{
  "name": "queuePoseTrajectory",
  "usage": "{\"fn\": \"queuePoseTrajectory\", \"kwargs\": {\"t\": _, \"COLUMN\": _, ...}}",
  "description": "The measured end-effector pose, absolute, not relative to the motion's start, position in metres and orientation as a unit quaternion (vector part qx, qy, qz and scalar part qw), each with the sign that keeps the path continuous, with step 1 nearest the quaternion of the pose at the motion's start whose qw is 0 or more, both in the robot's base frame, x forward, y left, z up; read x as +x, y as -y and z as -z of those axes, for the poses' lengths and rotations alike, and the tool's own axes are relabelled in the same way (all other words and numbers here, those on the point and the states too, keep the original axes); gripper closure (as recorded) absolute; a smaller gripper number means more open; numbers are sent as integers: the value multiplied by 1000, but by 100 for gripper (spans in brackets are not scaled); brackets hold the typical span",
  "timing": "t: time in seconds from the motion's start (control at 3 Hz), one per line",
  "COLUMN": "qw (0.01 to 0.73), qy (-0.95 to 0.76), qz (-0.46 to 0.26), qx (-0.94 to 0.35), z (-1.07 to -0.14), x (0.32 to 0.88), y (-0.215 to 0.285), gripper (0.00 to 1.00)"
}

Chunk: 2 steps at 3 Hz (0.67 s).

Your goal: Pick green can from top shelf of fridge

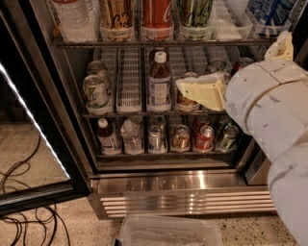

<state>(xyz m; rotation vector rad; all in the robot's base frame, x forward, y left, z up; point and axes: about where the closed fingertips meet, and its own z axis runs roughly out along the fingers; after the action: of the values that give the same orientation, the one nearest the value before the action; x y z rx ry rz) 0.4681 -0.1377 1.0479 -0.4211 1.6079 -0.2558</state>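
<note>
The green can (197,13) stands on the top shelf (159,43) of the fridge (168,185), between a red can (157,14) and an empty white lane tray (227,19). Only its lower part is in view. My gripper (188,89) with pale yellow fingers points left in front of the middle rack, just right of a brown bottle with a white cap (159,81). It is below the green can and apart from it. My white arm (269,105) covers the right side of the fridge.
The top shelf also holds a clear bottle (77,19), a gold can (117,17) and blue cans (269,14). Whitish cans (96,91) stand on the middle rack, several cans and bottles on the bottom rack (168,154). The glass door (29,120) is open at left. Cables (24,211) and a plastic tub (171,231) lie on the floor.
</note>
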Motion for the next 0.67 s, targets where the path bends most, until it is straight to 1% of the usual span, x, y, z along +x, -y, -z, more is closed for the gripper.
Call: {"fn": "queuePoseTrajectory", "kwargs": {"t": 0.67, "qw": 692, "qy": -695, "qz": 90, "qx": -174, "z": -1051, "x": 475, "y": 116, "gripper": 0}}
